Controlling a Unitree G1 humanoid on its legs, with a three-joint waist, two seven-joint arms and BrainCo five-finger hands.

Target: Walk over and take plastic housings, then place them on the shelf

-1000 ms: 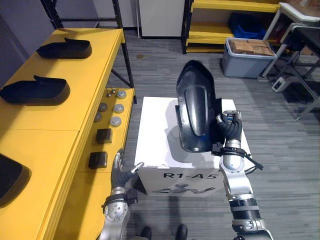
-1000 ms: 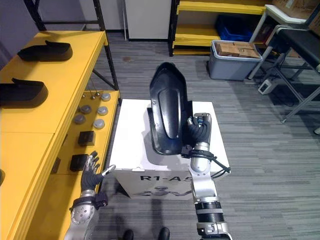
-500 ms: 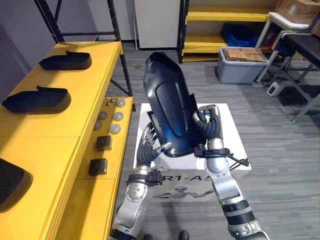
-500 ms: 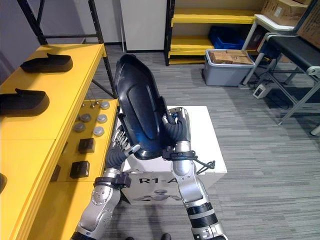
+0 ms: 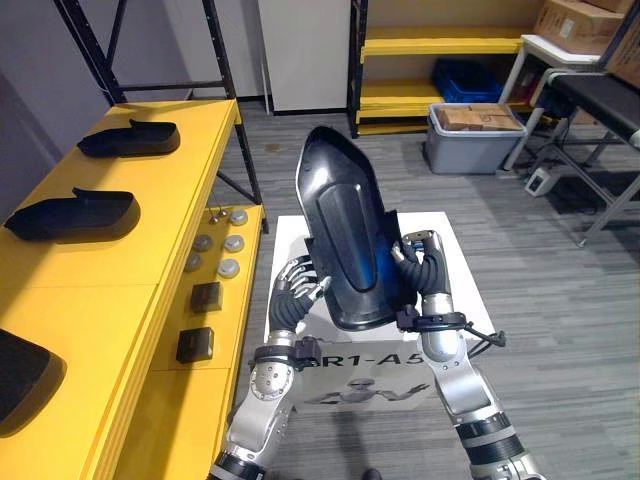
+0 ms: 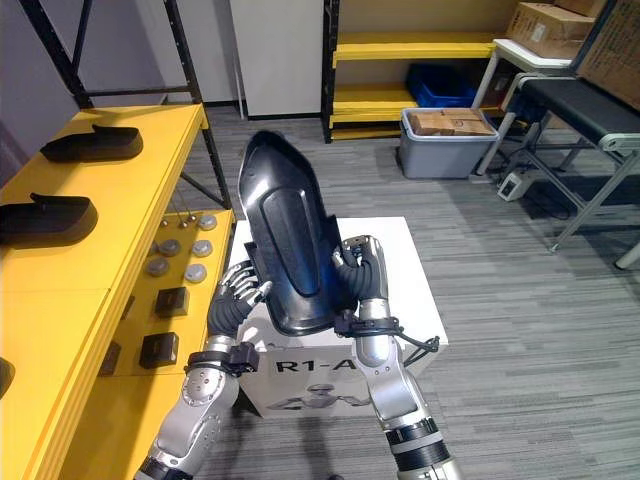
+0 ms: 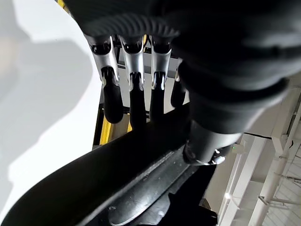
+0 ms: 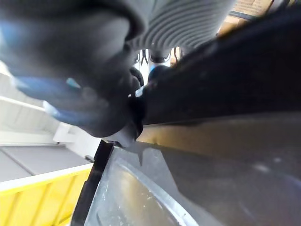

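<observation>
Black plastic housing (image 5: 345,235) stands up tall between both hands over a white box (image 5: 285,235). We see that it is long and smooth, round at the top like a shell. It is shiny, with a raised strip down its middle and a thin rim all round.

Our left hand (image 5: 293,298) is closing on the housing's left edge. In the left wrist view its silver fingers (image 7: 134,80) reach behind the rim, dark tips on the plastic, and the thumb sits on the front. Our right hand (image 5: 425,285) is curled round the other edge, its dark ribbed cover just beside the shell.

Next to the box, on our left, is the yellow shelf (image 5: 150,260), flat and plain. Three more dark housings lie on it, well apart, one near (image 5: 72,213) and two farther off. They look dull and boat-shaped. On a lower yellow step sit small round silver caps (image 5: 228,268) and two square black blocks (image 5: 194,345).
</observation>
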